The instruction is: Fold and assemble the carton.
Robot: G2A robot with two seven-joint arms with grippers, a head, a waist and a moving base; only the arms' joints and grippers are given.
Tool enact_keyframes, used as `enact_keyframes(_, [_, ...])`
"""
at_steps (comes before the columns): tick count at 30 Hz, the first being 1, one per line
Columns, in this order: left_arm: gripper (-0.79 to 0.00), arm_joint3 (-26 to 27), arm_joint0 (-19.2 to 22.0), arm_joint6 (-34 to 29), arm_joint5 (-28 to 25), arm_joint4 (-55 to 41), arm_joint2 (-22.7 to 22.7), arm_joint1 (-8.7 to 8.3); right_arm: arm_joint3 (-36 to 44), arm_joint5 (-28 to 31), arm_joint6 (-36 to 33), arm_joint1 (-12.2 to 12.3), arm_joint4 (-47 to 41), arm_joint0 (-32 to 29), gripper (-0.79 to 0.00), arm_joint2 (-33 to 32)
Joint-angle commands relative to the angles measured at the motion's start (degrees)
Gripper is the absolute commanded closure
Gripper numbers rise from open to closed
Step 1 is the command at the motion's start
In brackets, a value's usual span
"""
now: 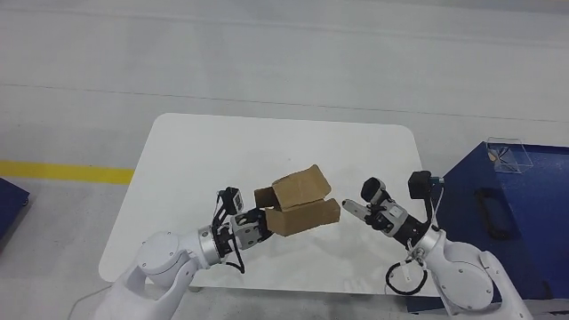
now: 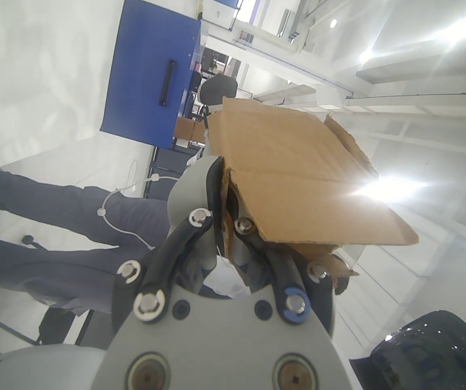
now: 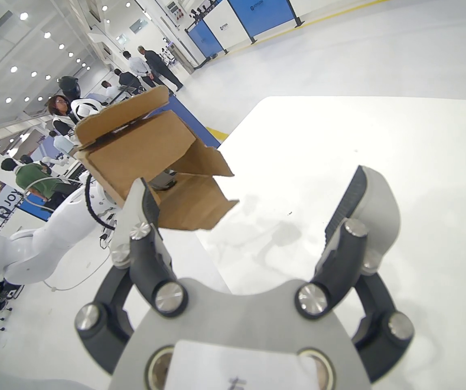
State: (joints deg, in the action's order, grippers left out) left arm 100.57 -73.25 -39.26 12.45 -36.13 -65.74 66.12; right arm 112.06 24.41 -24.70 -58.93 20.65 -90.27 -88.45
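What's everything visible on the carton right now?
The carton is plain brown corrugated cardboard, partly folded: a boxy body with several flaps loose and open, edges slightly ragged. It is held tilted above the near part of the white table, clear of the surface. The left end effector is shut on one end; the right end effector is open beside the other.

Carton (image 1: 298, 202) above worktop (image 1: 267, 142), near its robot-side edge, about midway along. Left gripper (image 1: 259, 223) on carton's left end. Right gripper (image 1: 350, 205) just beside carton's right end.
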Motion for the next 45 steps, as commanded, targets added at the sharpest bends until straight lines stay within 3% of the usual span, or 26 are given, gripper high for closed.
enact_keyframes(1, [0.0, 0.0, -0.4, 1.4, -0.9, -0.2, -0.2, 0.07, 0.4, -0.1, -0.5, 0.0, 0.4, -0.6, -0.785, 0.0])
enact_keyframes(19, [0.0, 0.2, -0.6, 1.0, -2.5, 2.0, 0.8, 0.23, -1.8, -3.0, 2.4, -1.1, 9.4, 4.1, -0.785, 9.2])
enact_keyframes(33, [0.0, -0.7, -0.2, -0.4, -2.3, 3.1, 1.4, 0.27, -1.9, -3.7, 3.2, -0.7, 6.2, 3.0, -0.785, 2.6])
enact_keyframes(45, [0.0, -0.7, 0.9, -1.2, -2.1, 6.5, 3.6, 0.43, -2.3, -3.8, 0.4, -1.2, 7.0, 5.5, -0.785, 8.0])
